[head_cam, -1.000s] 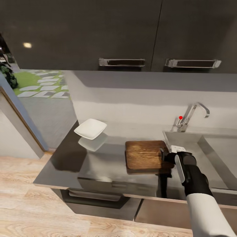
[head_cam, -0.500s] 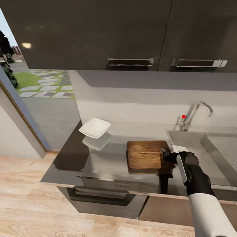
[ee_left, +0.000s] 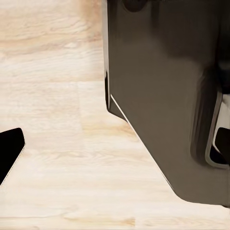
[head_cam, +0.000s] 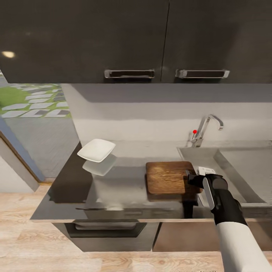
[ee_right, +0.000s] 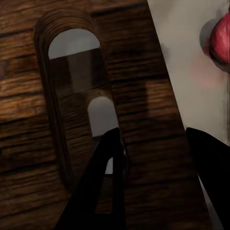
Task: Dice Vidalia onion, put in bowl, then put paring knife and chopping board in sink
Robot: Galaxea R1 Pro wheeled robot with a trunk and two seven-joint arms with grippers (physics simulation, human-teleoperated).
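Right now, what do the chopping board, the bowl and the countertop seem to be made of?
The chopping board looks like brown wood with a matte finish: dark grain lines run along it. The bowl appears to be white glazed ceramic, though smooth plastic is possible; it is plain and even. The countertop seems to be grey polished metal, since it mirrors the bowl above it.

One chopping board (head_cam: 167, 177), one bowl (head_cam: 96, 150), one sink (head_cam: 211, 158), and two cabinet handles (head_cam: 129, 73).
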